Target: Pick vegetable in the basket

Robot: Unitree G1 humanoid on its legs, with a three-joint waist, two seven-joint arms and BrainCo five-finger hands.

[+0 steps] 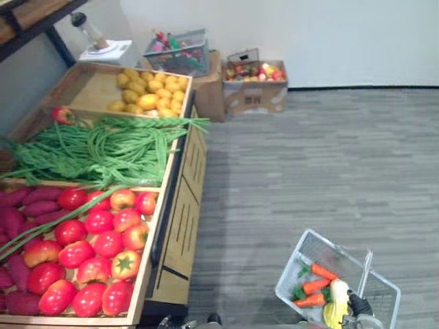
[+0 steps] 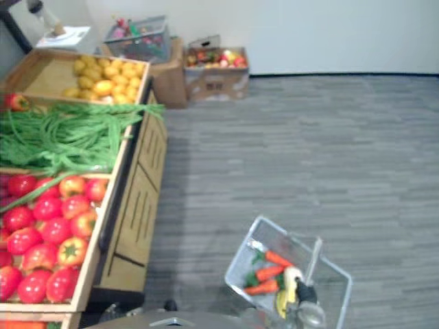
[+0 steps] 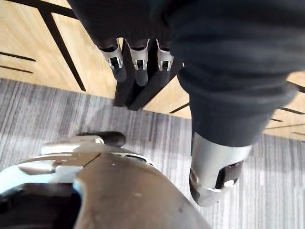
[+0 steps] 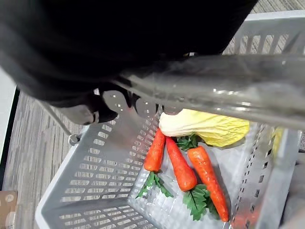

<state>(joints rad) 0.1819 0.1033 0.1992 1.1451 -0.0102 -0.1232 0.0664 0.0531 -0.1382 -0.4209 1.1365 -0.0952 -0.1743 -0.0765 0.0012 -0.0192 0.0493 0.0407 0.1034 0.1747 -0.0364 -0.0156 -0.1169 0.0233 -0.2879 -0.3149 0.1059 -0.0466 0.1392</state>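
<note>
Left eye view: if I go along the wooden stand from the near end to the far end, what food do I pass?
Red tomatoes → long green beans → yellow potato-like lumps, and past the stand's far end a cardboard box by the wall.

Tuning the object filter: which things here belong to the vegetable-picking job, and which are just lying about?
Job: basket, right hand round its handle; carrots and cabbage inside; tomatoes, green beans on the stand.
Lying about: cardboard boxes, wire crate at the back; left hand hanging open.
</note>
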